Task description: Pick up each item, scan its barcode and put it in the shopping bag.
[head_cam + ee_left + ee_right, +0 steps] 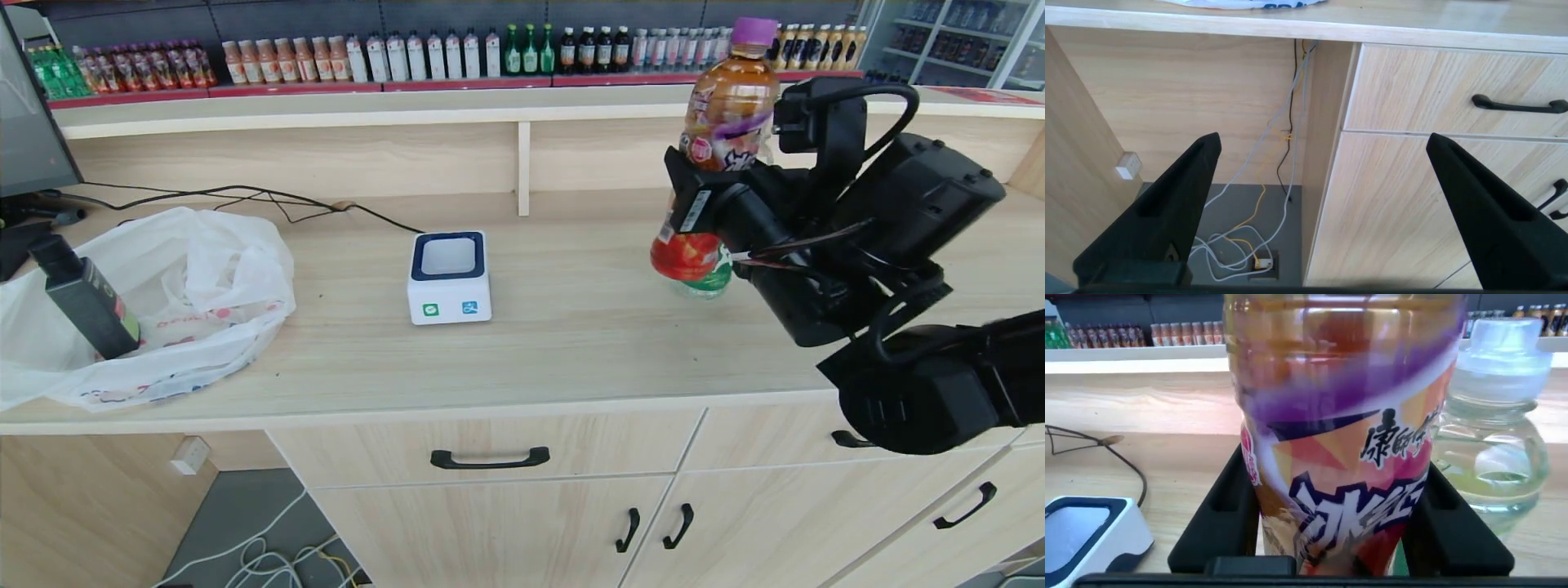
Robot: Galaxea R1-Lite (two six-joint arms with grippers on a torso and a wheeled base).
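While clamping the purple-capped amber plastic bottle (731, 98) upright in the black right gripper (695, 204), holds it above the pale wooden counter (571, 335), right of the white cube scanner (449, 278); has the left gripper (1323, 143) spread wide.

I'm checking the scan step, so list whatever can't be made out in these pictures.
- Barcode on the held bottle: head view, the right gripper covers the label's middle; right wrist view, cut off by the edges.
- Second bottle: head view, mostly behind the held bottle.
- Shopping bag contents: head view, folds hide the dark bottle's base.
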